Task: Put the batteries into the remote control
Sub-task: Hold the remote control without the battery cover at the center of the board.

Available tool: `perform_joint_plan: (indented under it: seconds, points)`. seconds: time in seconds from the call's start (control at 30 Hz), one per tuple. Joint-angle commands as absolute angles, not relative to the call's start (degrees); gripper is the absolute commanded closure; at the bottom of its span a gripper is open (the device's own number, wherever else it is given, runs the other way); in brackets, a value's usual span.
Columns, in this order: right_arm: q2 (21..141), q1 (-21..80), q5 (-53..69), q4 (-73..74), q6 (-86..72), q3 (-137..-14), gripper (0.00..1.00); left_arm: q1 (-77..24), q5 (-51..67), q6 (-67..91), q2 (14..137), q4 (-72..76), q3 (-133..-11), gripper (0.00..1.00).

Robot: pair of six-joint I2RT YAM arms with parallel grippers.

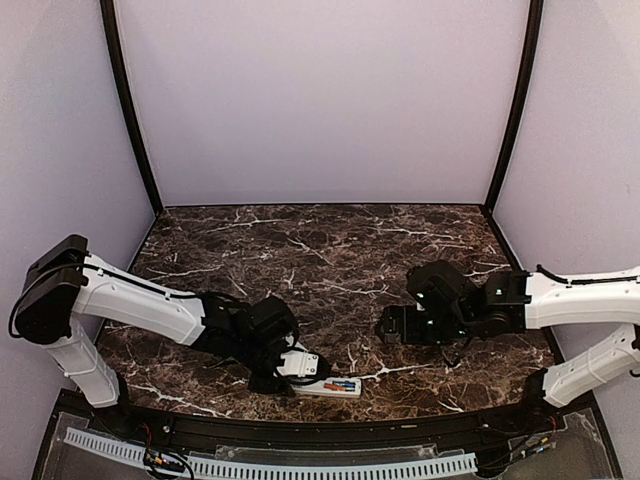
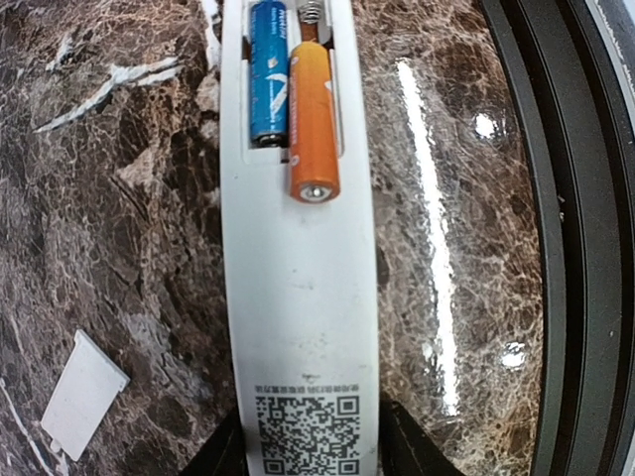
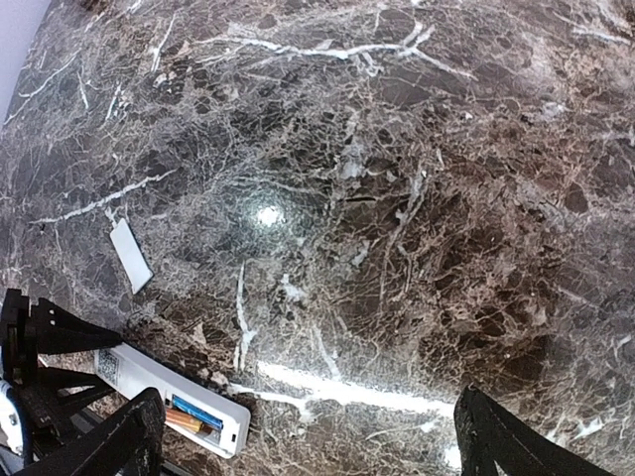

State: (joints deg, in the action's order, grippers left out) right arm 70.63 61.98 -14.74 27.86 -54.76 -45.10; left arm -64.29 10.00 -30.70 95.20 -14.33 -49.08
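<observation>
The remote (image 2: 298,327) lies back up at the near edge of the table (image 1: 330,250), its battery bay open. My left gripper (image 2: 310,451) has a finger against each side of the printed end; I cannot tell whether they truly pinch.

In the bay, the blue battery (image 2: 269,74) lies flat in its slot. The orange battery (image 2: 313,124) is not seated: its far end meets the spring (image 2: 310,12) and its near end rides up over the bay's lip. To do this well, I judge the remote must be held steady while that raised end is pushed toward the spring, then down.

The cover (image 2: 84,397) lies loose beside the remote. Farther out, my right gripper (image 3: 308,426) hangs above bare marble, jaws spread wide, holding nothing.
</observation>
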Motion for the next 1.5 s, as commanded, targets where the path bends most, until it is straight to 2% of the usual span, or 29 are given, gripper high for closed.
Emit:
perform_joint_plan:
  seconds: [0.0,0.13,0.23,0.37,0.43,0.67,1.2,1.3,1.4,1.47]
  points:
    - [71.02,60.97,-10.25,26.69,-55.88,-43.35,0.02,-65.74,8.59,-25.45,96.23,-18.94,-49.16,0.59]
    - [76.20,61.05,-4.06,27.72,-53.51,-45.25,0.07,-67.67,6.87,-23.61,95.53,-18.83,-48.53,0.66]
    - [79.81,61.74,0.50,26.58,-51.54,-46.60,0.08,-68.78,5.03,-23.33,95.34,-18.77,-48.76,0.67]
    - [81.47,62.45,3.54,26.13,-51.42,-47.43,0.04,-69.28,3.92,-22.41,96.28,-19.89,-50.33,0.67]
    - [81.83,62.52,4.13,26.20,-51.41,-47.48,0.01,-69.46,3.50,-21.85,97.16,-20.70,-51.69,0.68]
    - [80.46,62.03,4.77,27.30,-51.54,-46.74,0.01,-69.52,5.28,-17.63,99.70,-21.51,-57.04,0.68]
    - [82.25,61.98,8.93,24.95,-50.59,-47.77,0.02,-70.92,4.95,-2.19,100.80,-19.97,-57.75,0.72]
    - [83.06,62.02,9.53,24.22,-50.36,-48.15,0.02,-71.09,3.76,1.31,100.46,-20.11,-56.78,0.68]
    - [84.21,61.93,10.26,23.73,-49.58,-48.85,0.03,-71.37,3.57,3.66,99.87,-19.22,-55.27,0.56]
    - [85.19,61.90,10.27,24.01,-48.88,-49.43,0.03,-71.79,3.15,4.14,99.10,-18.57,-54.07,0.51]
